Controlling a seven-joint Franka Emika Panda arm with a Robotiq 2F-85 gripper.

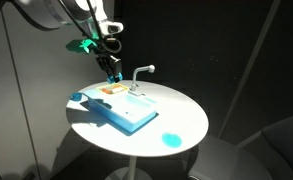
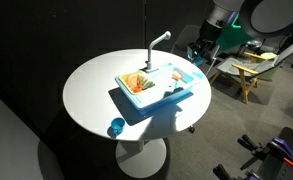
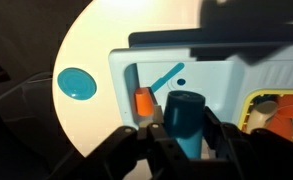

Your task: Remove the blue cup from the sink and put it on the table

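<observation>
My gripper [image 3: 176,135] is shut on a dark blue cup held upright between the fingers. In the wrist view the cup hangs over the light blue toy sink [image 3: 216,75]. In both exterior views the gripper [image 1: 113,70] [image 2: 198,55] is above the far end of the sink [image 1: 126,108] [image 2: 164,88], near the white faucet [image 1: 142,72] [image 2: 158,42]. The sink stands on the round white table [image 1: 181,110] [image 2: 91,90].
A small round blue object [image 3: 76,83] [image 1: 171,139] [image 2: 116,127] lies on the table near its edge. An orange piece [image 3: 143,102] sits in the sink. A yellow dish with food [image 3: 276,112] [image 2: 138,83] fills the sink's other compartment. Furniture [image 2: 248,68] stands beyond the table.
</observation>
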